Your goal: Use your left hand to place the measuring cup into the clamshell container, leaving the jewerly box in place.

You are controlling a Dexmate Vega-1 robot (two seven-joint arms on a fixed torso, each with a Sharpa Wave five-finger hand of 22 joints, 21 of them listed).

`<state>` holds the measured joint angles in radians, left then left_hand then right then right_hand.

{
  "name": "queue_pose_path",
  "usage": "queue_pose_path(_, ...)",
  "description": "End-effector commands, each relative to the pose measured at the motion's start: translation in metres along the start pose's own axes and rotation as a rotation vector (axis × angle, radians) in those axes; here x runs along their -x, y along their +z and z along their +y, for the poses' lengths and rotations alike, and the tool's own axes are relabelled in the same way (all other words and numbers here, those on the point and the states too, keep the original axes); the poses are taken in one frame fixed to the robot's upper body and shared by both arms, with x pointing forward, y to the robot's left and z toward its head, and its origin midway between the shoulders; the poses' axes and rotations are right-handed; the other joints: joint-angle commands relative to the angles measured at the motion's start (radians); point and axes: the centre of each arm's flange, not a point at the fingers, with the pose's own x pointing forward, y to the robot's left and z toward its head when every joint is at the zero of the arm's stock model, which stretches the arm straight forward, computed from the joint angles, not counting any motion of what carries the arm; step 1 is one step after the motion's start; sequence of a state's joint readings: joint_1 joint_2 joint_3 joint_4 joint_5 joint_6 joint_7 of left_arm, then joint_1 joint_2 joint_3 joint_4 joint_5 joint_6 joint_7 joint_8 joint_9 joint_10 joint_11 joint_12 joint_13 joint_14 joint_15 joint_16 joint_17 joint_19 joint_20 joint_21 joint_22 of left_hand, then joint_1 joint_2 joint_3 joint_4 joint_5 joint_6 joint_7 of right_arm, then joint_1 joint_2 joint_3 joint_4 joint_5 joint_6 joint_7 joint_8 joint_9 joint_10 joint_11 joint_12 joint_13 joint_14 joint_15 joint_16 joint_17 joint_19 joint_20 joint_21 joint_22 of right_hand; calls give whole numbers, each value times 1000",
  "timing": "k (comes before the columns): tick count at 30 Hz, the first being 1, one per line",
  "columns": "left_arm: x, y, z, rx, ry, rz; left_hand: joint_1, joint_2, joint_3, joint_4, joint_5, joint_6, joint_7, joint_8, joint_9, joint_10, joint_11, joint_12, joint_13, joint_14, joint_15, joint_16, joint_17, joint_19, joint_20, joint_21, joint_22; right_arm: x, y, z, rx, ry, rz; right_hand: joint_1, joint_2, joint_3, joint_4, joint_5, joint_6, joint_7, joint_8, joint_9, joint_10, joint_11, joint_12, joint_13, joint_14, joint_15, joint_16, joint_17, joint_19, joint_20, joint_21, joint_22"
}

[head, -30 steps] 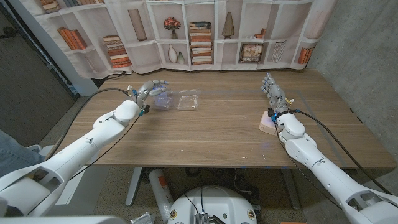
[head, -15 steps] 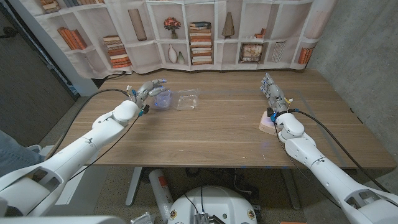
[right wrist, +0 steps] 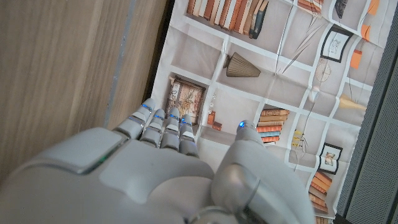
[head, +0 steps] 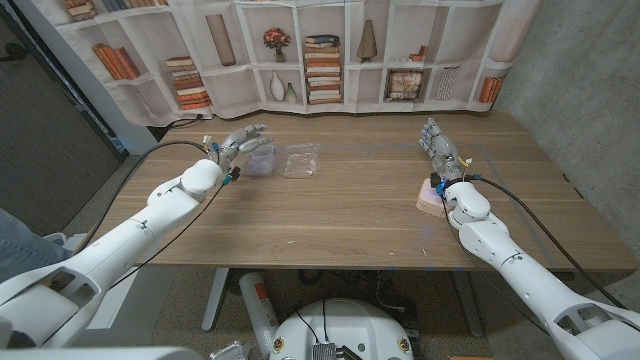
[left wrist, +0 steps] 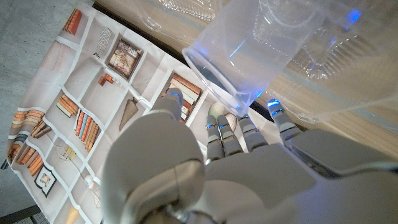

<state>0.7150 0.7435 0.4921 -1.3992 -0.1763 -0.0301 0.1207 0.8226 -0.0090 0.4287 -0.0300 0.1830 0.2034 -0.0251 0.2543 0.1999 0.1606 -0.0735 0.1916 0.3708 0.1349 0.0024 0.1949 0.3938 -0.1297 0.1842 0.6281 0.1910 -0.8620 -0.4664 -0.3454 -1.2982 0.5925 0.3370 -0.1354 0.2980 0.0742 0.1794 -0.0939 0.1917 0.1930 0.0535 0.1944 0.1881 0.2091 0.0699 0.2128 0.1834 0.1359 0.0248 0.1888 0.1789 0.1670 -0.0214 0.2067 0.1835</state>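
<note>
Clear plastic measuring cup (head: pixel 261 158) sits on the desk by your open left hand (head: pixel 236 143), touching the clamshell container (head: pixel 299 159); your right hand (head: pixel 436 142) stands open beside the pink jewelry box (head: pixel 430 198).

No text, label, brand or number is readable anywhere, also not on the printed book spines.

A wooden desk (head: pixel 330 215) stands before a curtain (head: pixel 300 55) printed with bookshelves. Right of the curtain rises a grey concrete wall (head: pixel 570 70); left, a dark panel (head: pixel 50 130).
</note>
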Motion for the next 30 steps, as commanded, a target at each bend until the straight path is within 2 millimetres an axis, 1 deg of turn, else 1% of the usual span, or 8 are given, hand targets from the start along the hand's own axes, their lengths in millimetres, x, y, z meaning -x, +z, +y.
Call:
queue_pose_path(1,1,7,5,-10,10,-3,-10,0,-6,4,10,-4,4,-3,2,-5,1,2,2,-8,-1,3,-1,-6,7,-6,3,-2,4,-3,2,-1,-11,-1,5,5,-6,-3,11,-2,4,3,10,-1,2,4,8,1,-2,4,6,1,0,2)
queue_pose_path(12,1,15,9,-23,17,-18,-19,-2,-9,7,12,1,8,-5,2,-8,1,5,-1,-12,2,5,-2,-10,8,-9,3,-3,4,-2,0,-3,-15,-1,5,5,-6,-3,11,-3,3,3,10,0,2,4,9,1,-1,5,6,1,0,2)
queue_pose_path(14,2,17,10,-27,20,-21,-20,-2,-10,7,13,2,7,-6,2,-8,-1,6,-2,-12,2,6,-2,-10,8,-10,3,-3,4,-2,-1,-4,-15,-2,5,5,-6,-3,11,-2,4,3,10,-1,2,4,9,0,-2,5,6,1,0,3)
queue_pose_path(20,4,21,13,-34,28,-29,-23,-1,-10,8,14,6,6,-5,2,-6,1,9,-3,-12,1,7,-3,-10,8,-11,3,-1,4,-3,-2,-5,-17,-1,6,5,-6,-3,12,-2,4,3,10,0,2,4,9,0,-1,5,7,0,0,3)
queue_pose_path(30,7,26,16,-39,37,-38,-26,1,-10,8,16,11,8,-7,2,-7,1,11,-6,-15,3,9,-5,-7,7,-12,4,-1,5,-2,0,1,-15,-1,7,6,-6,-3,11,-2,3,3,10,-1,1,4,10,2,-1,5,8,-1,0,3)
